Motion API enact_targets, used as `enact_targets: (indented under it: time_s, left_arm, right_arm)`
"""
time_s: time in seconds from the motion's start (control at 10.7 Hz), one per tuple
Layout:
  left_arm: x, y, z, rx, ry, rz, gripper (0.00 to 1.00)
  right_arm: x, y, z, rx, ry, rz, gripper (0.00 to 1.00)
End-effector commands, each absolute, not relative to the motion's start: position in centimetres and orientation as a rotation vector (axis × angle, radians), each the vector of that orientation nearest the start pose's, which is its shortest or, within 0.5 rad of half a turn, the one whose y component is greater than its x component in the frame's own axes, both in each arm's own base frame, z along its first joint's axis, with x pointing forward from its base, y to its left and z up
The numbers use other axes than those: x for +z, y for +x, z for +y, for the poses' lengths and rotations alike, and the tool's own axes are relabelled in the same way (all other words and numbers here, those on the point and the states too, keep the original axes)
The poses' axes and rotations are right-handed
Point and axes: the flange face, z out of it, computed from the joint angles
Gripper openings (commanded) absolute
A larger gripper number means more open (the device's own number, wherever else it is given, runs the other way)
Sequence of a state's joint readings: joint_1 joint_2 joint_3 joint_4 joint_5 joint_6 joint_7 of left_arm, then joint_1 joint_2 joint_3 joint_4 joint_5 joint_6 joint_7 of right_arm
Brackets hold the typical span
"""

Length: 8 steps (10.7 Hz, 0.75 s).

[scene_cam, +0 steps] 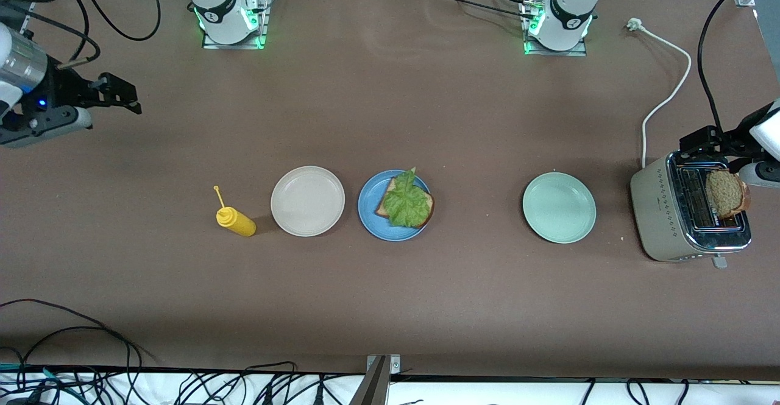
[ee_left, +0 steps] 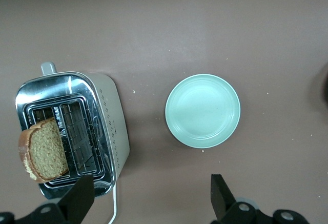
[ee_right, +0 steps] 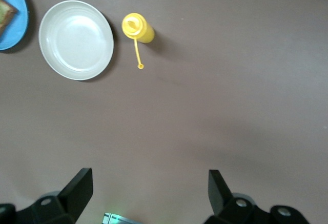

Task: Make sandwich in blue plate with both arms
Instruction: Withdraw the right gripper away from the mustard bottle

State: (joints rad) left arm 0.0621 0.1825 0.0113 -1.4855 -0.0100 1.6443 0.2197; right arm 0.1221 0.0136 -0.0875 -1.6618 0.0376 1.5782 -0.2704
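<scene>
The blue plate [scene_cam: 370,204] sits mid-table and holds a brown bread slice [scene_cam: 428,209] with a ruffled green lettuce leaf [scene_cam: 406,201] on top. A second bread slice [scene_cam: 724,193] [ee_left: 46,149] stands up out of a slot of the toaster [scene_cam: 655,210] [ee_left: 110,126] at the left arm's end. My left gripper [scene_cam: 701,143] [ee_left: 150,198] hangs open over the toaster's edge, holding nothing. My right gripper [scene_cam: 131,99] [ee_right: 148,190] waits open over bare table at the right arm's end. An edge of the blue plate [ee_right: 13,26] shows in the right wrist view.
A beige-white plate [scene_cam: 308,201] [ee_right: 77,39] and a yellow squeeze bottle [scene_cam: 236,221] [ee_right: 137,27] lie toward the right arm's end. A mint-green plate [scene_cam: 559,207] [ee_left: 203,110] lies between the blue plate and the toaster. The toaster's white cord [scene_cam: 667,94] runs toward the bases.
</scene>
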Motion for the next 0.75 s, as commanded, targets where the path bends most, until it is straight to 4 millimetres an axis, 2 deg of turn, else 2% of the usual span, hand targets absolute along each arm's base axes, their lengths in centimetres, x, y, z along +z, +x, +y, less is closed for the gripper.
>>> enact_targets:
  time_s: [0.0, 0.19, 0.37, 0.47, 0.65]
  left_arm:
    - [56.6, 61.4, 6.6, 0.048, -3.138, 0.203, 1.00]
    - [56.4, 61.4, 6.9, 0.053, -3.137, 0.198, 1.00]
    - [54.8, 61.8, 9.4, 0.086, -3.146, 0.138, 1.00]
    - [54.3, 62.3, 10.2, 0.086, -3.146, 0.145, 1.00]
    - [53.2, 63.4, 13.2, 0.074, -3.142, 0.203, 1.00]
  right_arm:
    - [58.9, 54.3, 0.6, 0.127, -3.108, -0.391, 1.00]
    - [59.1, 54.3, -0.4, 0.139, -3.116, -0.310, 1.00]
    - [60.3, 54.2, -1.8, 0.133, -3.116, -0.257, 1.00]
    - [60.5, 54.3, -1.7, 0.126, -3.117, -0.254, 1.00]
    - [60.2, 54.4, -2.1, 0.133, -3.115, -0.256, 1.00]
